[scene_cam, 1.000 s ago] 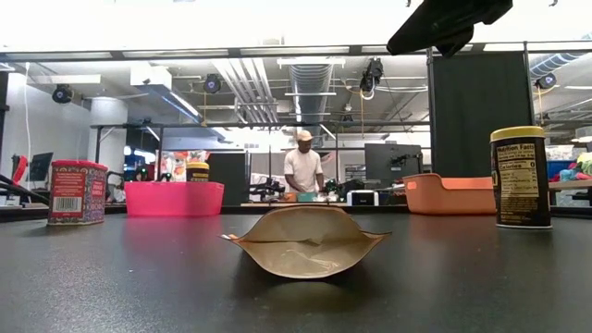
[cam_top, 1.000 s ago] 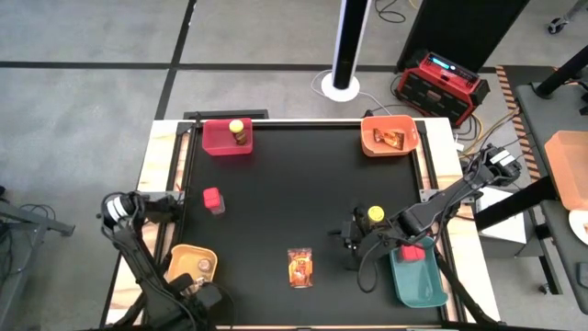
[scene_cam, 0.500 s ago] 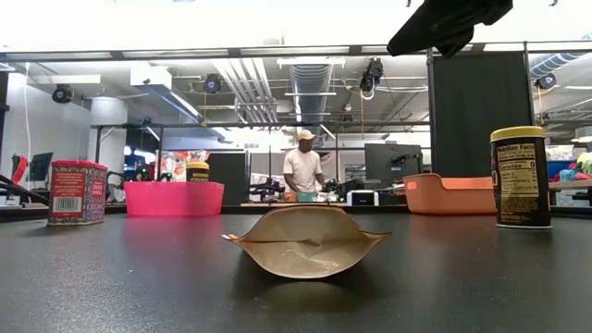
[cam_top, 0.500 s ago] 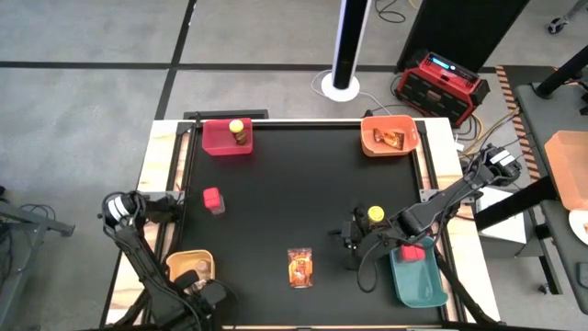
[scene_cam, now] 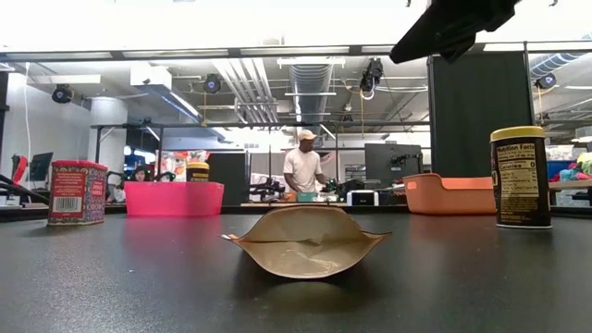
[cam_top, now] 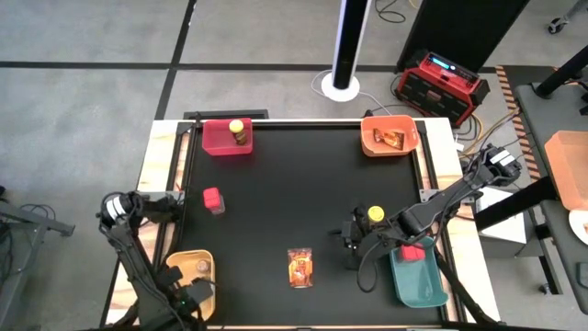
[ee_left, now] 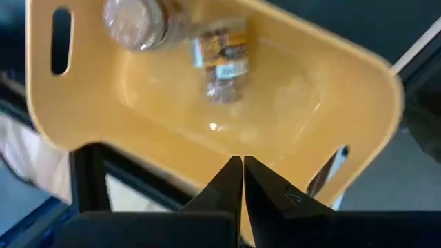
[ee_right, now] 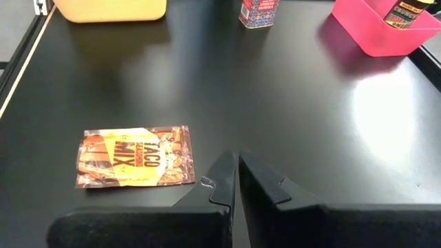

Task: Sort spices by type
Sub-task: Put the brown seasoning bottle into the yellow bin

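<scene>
Toward the table's right side we've got the right gripper (cam_top: 349, 241) pinched together, empty, beside the yellow-lidded jar (cam_top: 375, 215); left gripper (ee_left: 241, 180) also pressed together over the yellow bin (cam_top: 176, 263), so next we'd part the right fingers and grab that jar or the taco packet (cam_top: 299, 268).

Black table (cam_top: 276, 184) with bins, spices

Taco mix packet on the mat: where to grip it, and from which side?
The taco mix packet lies flat on the black table, so there is no side face to pinch. Probably come straight down and pinch one thin short edge, where the sealed seam tapers. The right pincer, fingers together, is nearest.
</scene>
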{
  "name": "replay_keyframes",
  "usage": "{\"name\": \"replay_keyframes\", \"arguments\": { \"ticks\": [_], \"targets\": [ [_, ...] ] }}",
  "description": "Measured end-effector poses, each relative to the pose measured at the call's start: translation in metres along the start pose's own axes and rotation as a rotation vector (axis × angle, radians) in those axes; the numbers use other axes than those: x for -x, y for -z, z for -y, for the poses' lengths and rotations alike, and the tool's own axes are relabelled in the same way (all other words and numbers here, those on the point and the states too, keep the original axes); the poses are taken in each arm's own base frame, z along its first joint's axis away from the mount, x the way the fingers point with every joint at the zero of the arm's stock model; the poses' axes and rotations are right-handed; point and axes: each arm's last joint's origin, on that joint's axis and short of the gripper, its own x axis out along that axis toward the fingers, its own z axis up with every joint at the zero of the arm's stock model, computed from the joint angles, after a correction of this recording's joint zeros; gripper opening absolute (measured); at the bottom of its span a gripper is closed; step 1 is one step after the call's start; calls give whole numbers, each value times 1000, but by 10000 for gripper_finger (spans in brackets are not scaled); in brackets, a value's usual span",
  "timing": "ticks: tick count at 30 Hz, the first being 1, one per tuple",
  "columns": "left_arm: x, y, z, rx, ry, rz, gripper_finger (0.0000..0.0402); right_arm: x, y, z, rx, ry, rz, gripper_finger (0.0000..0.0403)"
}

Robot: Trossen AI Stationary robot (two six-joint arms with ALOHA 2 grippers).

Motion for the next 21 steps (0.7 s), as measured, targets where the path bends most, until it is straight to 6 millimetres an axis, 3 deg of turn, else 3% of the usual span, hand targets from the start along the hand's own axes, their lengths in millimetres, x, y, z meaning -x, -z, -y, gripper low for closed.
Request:
{"name": "replay_keyframes", "arguments": {
  "ticks": [10,14,21],
  "targets": [
    [-7,-2,-2,-34,-18,47,0,-2,5,1,4,6,-7,13],
    [-10,-5,-6,-108,60,111,0,-2,5,1,2,6,-5,13],
    [-20,-11,-42,-114,202,189,0,-2,3,0,-2,3,7,13]
  ]
}}
